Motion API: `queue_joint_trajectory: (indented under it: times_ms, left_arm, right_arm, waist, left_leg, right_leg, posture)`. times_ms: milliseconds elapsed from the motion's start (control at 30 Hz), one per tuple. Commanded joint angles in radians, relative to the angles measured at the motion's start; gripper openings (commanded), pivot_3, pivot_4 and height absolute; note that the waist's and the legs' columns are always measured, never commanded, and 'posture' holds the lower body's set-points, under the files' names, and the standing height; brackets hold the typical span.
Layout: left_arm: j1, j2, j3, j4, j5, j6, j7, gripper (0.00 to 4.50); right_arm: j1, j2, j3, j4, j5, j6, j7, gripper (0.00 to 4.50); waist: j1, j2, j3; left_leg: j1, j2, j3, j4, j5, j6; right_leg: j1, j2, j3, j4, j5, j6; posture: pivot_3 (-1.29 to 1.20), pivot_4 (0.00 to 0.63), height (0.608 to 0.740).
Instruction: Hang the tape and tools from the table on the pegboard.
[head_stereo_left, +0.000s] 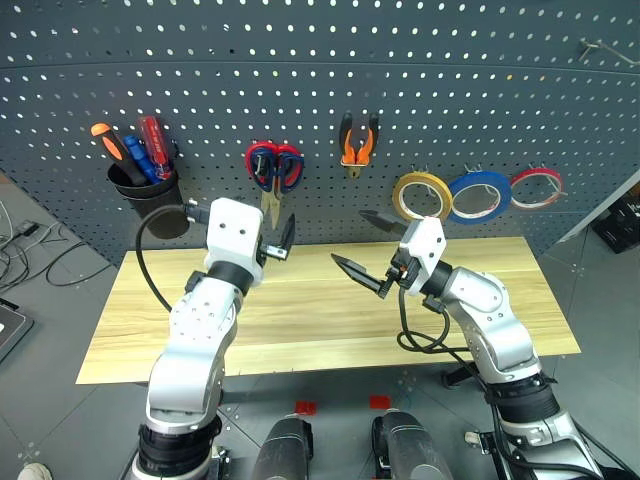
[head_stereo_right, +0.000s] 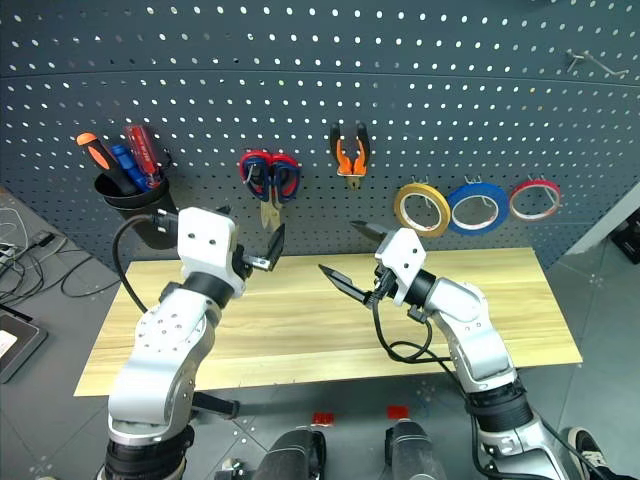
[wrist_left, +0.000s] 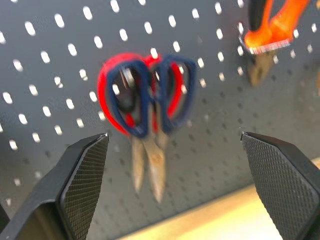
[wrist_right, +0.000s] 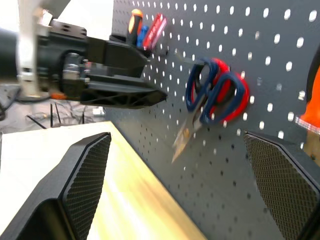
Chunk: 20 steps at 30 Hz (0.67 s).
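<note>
The blue tape (head_stereo_left: 476, 195) hangs on the dark pegboard (head_stereo_left: 320, 60) between a yellow ring and a red one. The orange-and-black pliers (head_stereo_left: 358, 142) hang on a hook. The dark-blue-handled scissors (wrist_left: 145, 95) hang over a red-handled pair. The red-handled screwdriver (head_stereo_left: 153, 145) stands in the black cup (head_stereo_left: 150, 198). My left gripper (head_stereo_left: 275, 245) is open, holds nothing and faces the scissors from just below them. My right gripper (head_stereo_left: 362, 245) is also open and holds nothing, above the wooden table (head_stereo_left: 320, 305) and below the pliers.
A yellow tape ring (head_stereo_left: 421, 195) and a thin red ring (head_stereo_left: 537, 187) hang beside the blue one. Orange- and blue-handled tools (head_stereo_left: 118, 150) share the cup. A bare hook (head_stereo_left: 610, 52) sits at the pegboard's upper right. Cables lie on the floor at the left.
</note>
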Motion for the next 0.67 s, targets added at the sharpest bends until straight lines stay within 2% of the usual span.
queue_joint_trajectory:
  times_ms: [33,267,400,667]
  left_arm:
    - [0.063,-0.025,0.011,-0.014,-0.002,-0.012,0.016,4.48]
    - [0.13,-0.06,0.155,0.161,-0.061,-0.054,0.022,4.48]
    - [0.128,-0.059,0.174,0.269,-0.057,-0.123,0.022,4.48]
    - [0.092,-0.082,0.168,0.376,-0.054,-0.189,0.04,4.48]
  right_arm:
    - [0.027,0.014,-0.033,-0.034,-0.024,0.071,-0.101,4.5]
    - [0.062,0.022,-0.137,0.093,-0.104,0.24,-0.339,4.5]
    - [0.044,0.06,-0.212,0.18,-0.111,0.326,-0.472,4.5]
    - [0.035,0.117,-0.255,0.243,-0.116,0.375,-0.591,4.5]
  waist:
    - [0.0,0.0,0.0]
    - [0.012,0.0,-0.001]
    - [0.017,0.0,-0.001]
    - [0.016,0.001,-0.006]
  left_leg:
    - [0.0,0.0,0.0,0.0,0.0,0.0]
    - [0.001,0.0,0.001,0.0,0.0,0.001]
    - [0.001,0.0,0.002,0.0,0.0,0.001]
    - [0.001,0.0,0.003,0.0,-0.001,0.001]
  right_leg:
    - [0.0,0.0,0.0,0.0,0.0,0.0]
    - [0.001,0.0,0.0,0.0,0.0,0.0]
    - [0.001,0.0,0.0,0.0,0.0,0.0]
    - [0.001,0.0,0.0,0.0,0.0,0.0]
  posture:
    - [-0.11,0.18,0.74]
    - [-0.1,0.176,0.74]
    - [-0.1,0.176,0.74]
    - [-0.12,0.164,0.74]
